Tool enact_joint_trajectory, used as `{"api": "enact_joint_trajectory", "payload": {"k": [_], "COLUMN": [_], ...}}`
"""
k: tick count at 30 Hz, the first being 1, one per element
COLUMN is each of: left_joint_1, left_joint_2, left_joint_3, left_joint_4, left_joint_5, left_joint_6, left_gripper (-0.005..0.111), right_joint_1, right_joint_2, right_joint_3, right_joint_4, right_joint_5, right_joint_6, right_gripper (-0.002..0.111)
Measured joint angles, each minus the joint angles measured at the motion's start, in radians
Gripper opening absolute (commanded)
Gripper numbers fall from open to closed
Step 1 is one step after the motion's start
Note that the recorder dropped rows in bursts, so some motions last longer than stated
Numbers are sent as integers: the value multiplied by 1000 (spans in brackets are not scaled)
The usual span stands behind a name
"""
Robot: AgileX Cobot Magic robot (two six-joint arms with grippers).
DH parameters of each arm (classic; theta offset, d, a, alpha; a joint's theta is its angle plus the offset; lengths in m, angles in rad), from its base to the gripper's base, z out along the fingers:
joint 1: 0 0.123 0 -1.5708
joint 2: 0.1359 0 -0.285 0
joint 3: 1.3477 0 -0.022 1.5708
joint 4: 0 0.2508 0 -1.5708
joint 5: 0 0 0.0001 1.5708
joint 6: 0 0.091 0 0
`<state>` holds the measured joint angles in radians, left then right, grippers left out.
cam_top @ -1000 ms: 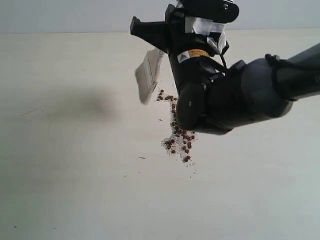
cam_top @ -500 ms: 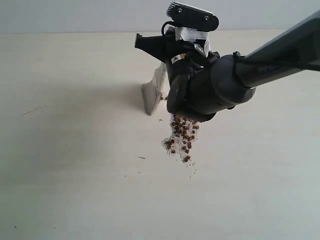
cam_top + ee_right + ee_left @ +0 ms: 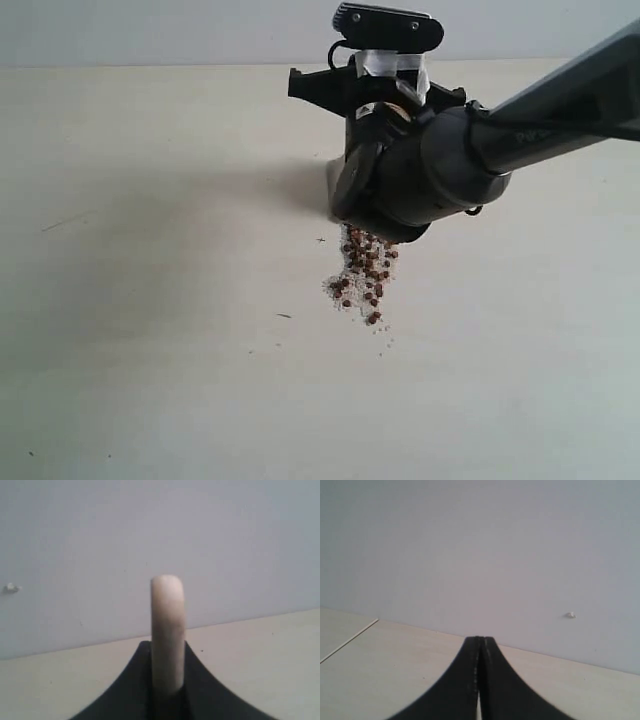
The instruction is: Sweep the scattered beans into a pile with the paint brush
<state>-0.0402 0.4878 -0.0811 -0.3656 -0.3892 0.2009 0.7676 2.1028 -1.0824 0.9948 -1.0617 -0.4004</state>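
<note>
Exterior view: raised, in front of the table [image 3: 120, 380], facing down and across it to the far wall [image 3: 150, 30]; at middling distance, with the pile [image 3: 364, 275] at mid-frame and the right arm [image 3: 440, 170] just above it.
Left wrist view: low, right behind the left gripper [image 3: 480, 641], whose jaws are pressed together; faces level over the table to the wall.
Right wrist view: right behind the right gripper [image 3: 167, 647], which is clamped on the paint brush [image 3: 167, 620] handle; same level aim.
Shared: both wrist views take in the line where table meets wall and one white speck [image 3: 570, 614] on the wall; the exterior view shares table and wall.
</note>
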Motion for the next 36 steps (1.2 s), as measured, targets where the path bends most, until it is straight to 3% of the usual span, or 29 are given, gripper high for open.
{"api": "enact_joint_trajectory", "payload": {"k": [4,7,12,16,19,22,26,31,36], "left_joint_1": [0,0,0,0,0,0,0,0,0], "left_joint_2": [0,0,0,0,0,0,0,0,0], "left_joint_3": [0,0,0,0,0,0,0,0,0], "left_joint_4": [0,0,0,0,0,0,0,0,0], "left_joint_5": [0,0,0,0,0,0,0,0,0], "left_joint_6": [0,0,0,0,0,0,0,0,0], "left_gripper": [0,0,0,0,0,0,0,0,0], "right_joint_1": [0,-24,-229,-427,-564,-635,-687,-731,-771], "right_joint_2": [-98,-222,-343,-352,-306,-232,-134,19,149], "right_joint_3": [37,136,218,220,161,68,-35,-216,-427], "right_joint_4": [-71,-253,-643,-1218,-1570,-1752,-1861,-2006,-2164], "right_joint_5": [-2,2,195,241,188,178,140,-84,-132], "right_joint_6": [39,176,276,526,690,740,829,1019,1205], "right_gripper": [0,0,0,0,0,0,0,0,0]}}
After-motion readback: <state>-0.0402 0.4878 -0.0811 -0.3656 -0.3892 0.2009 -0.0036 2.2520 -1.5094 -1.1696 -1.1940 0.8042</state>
